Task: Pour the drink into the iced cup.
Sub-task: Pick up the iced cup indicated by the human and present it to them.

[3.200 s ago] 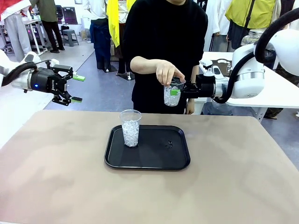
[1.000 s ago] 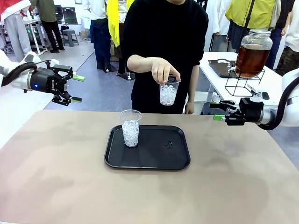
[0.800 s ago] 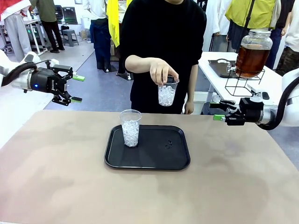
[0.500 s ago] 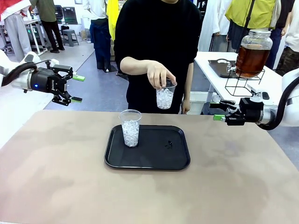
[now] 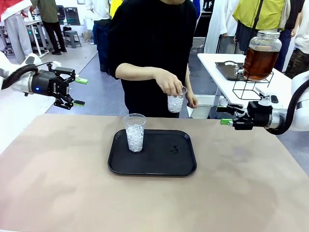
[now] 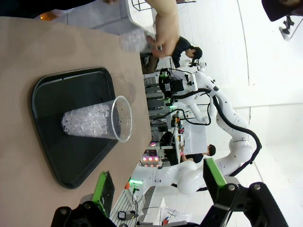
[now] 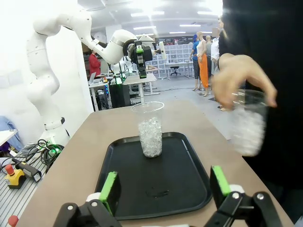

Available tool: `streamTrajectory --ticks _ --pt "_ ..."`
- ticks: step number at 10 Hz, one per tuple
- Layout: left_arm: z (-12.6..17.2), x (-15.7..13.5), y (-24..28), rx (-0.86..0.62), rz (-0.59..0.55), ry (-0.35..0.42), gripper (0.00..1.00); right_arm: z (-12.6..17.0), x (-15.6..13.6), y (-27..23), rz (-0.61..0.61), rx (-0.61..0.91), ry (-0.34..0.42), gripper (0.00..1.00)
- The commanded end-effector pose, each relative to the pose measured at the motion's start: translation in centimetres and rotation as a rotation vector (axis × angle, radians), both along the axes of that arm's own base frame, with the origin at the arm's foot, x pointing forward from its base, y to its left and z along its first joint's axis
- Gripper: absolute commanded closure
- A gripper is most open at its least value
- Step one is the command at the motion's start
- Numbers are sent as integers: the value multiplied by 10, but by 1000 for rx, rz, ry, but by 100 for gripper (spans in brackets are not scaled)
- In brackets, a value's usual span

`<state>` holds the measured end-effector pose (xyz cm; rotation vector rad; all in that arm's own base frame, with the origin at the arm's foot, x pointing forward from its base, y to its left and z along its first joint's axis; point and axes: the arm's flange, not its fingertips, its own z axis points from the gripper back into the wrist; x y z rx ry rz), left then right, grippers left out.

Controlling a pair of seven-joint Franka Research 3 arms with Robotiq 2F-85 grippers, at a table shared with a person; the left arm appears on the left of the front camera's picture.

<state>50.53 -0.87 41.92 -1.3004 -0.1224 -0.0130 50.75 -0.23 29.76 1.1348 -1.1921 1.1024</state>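
A clear cup of ice (image 5: 134, 133) (image 6: 97, 120) (image 7: 150, 128) stands upright on the left part of a black tray (image 5: 183, 166) (image 6: 52, 142) (image 7: 189, 189). A person's hand holds a second cup of ice (image 5: 175, 101) (image 6: 132, 40) (image 7: 248, 123) by its rim above the tray's far right corner. A glass jar of brown drink (image 5: 261, 55) sits on a wire stand on the white side table. My left gripper (image 5: 80, 92) (image 6: 158, 182) hangs open, high off the table's left edge. My right gripper (image 5: 223, 115) (image 7: 164, 185) is open and empty at the right, pointing toward the tray.
The person (image 5: 154, 48) stands at the table's far side, behind the tray. A small dark speck (image 5: 175, 149) lies on the tray's right half. The brown table (image 5: 72, 193) is bare around the tray. A white side table (image 5: 227, 63) stands behind my right arm.
The person has lowered the held cup of ice and shifted it a little to the right. My right gripper drew back from that cup to the right before the last second; both arms now hold still.
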Motion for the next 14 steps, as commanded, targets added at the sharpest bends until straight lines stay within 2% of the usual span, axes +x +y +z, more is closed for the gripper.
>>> streamTrajectory --ticks 1,14 --pt "1 -2 0 2 1 -2 0 3 1 0 -4 -4 -4 0" --pt "1 -2 0 2 1 -2 0 3 1 0 -4 -4 -4 0"
